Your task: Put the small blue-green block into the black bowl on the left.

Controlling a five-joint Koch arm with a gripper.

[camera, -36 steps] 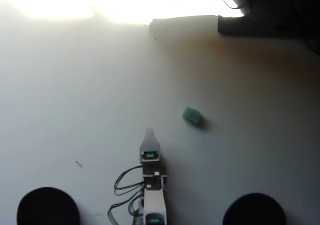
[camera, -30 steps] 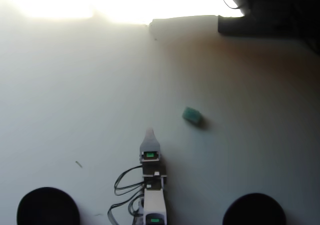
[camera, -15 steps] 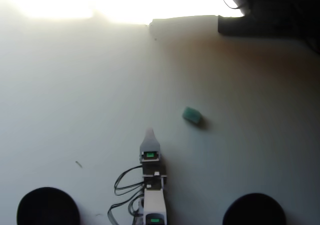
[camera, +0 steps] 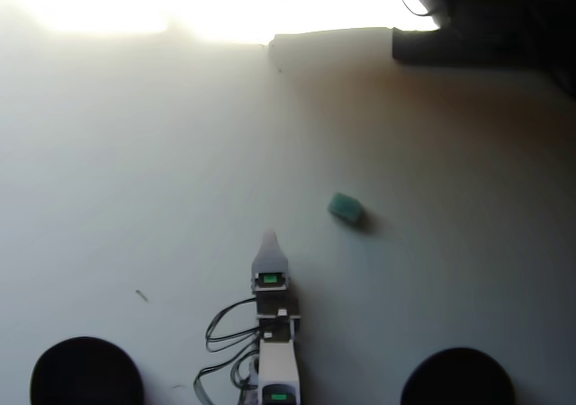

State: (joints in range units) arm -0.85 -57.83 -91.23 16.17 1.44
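In the overhead view the small blue-green block (camera: 346,209) lies on the pale table, right of centre. My gripper (camera: 268,239) points up the picture from the bottom centre, its tip below and to the left of the block and apart from it. Only one pale tip shows, so open or shut cannot be told, and nothing is seen in it. The black bowl (camera: 86,370) sits at the bottom left corner, left of the arm, partly cut by the frame edge.
A second look-alike black bowl (camera: 457,376) sits at the bottom right. Black cables (camera: 220,328) loop beside the arm. Dark equipment (camera: 468,27) lines the top right edge. Strong glare washes out the top left of the table.
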